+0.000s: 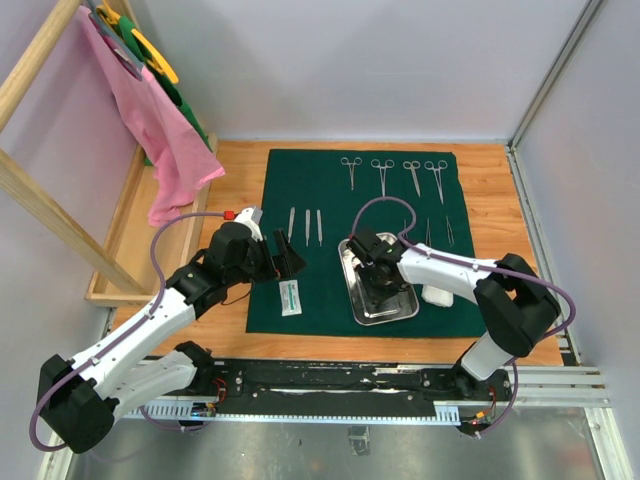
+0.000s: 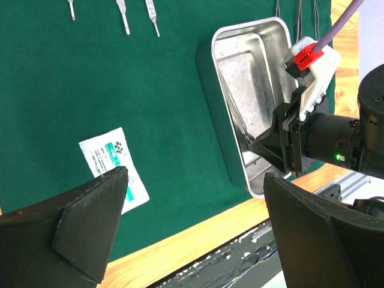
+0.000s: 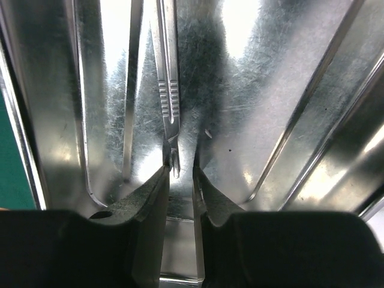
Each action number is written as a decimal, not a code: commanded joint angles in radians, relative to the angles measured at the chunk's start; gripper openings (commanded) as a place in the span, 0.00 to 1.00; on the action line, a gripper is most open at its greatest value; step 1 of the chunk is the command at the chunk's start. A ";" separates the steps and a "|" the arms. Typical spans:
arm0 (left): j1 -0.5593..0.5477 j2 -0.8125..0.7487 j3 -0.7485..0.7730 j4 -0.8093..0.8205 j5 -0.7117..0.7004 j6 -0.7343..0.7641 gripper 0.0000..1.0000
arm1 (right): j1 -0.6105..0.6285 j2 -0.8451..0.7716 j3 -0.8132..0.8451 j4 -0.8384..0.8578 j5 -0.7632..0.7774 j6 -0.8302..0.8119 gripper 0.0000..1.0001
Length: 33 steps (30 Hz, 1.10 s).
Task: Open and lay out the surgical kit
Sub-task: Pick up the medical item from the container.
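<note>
The left arm (image 1: 140, 325) is stretched from its base at the near left, forward and to the right, with the elbow raised and the wrist bent inward. The left end effector (image 1: 287, 262) is carried low and tilted downward. Its jaws are spread wide, and the two dark fingers (image 2: 90, 228) are seen well apart in the wrist view. The right arm (image 1: 455, 272) is folded at the elbow on the far right and reached leftward. The right end effector (image 1: 378, 292) is pointed steeply down. Its fingers (image 3: 144, 198) are set at a narrow gap, not pressed together.
</note>
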 commanded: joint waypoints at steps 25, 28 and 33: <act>0.015 -0.019 -0.006 0.014 0.008 0.025 0.99 | 0.023 0.058 -0.047 -0.006 0.024 0.073 0.01; 0.015 -0.019 -0.004 0.014 0.007 0.025 0.99 | 0.025 0.024 -0.031 -0.016 0.037 0.061 0.01; 0.015 -0.023 0.003 0.009 0.004 0.026 0.99 | 0.024 -0.051 0.000 -0.038 0.060 0.047 0.01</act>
